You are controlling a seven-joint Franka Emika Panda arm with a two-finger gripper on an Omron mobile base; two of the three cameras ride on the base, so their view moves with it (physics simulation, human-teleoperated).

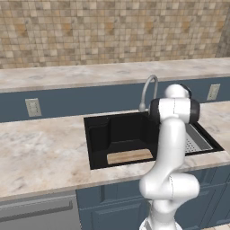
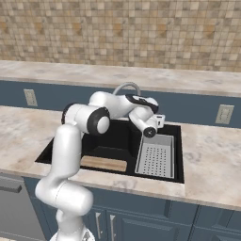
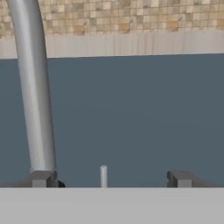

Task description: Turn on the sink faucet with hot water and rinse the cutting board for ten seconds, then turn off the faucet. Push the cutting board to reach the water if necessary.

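Two wall sockets flank the scene: one socket (image 1: 33, 107) on the blue panel at left, another (image 1: 213, 92) at right. Between them the black sink (image 1: 96, 143) sits in the table (image 1: 40, 152). Inside it, the cutting board (image 1: 130, 156) lies flat at the front left, with the grey drain tray (image 2: 156, 156) to its right. The faucet (image 1: 149, 87) arches at the back, just left of the claw (image 3: 112, 178), which gapes wide and holds nothing.

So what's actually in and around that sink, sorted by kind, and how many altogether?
Faucets: 1, the sink faucet.
Wooden boards: 1, the cutting board lying in the sink.
Drain trays: 1, the grey perforated tray.
Wall outlets: 2.
Total: 5.
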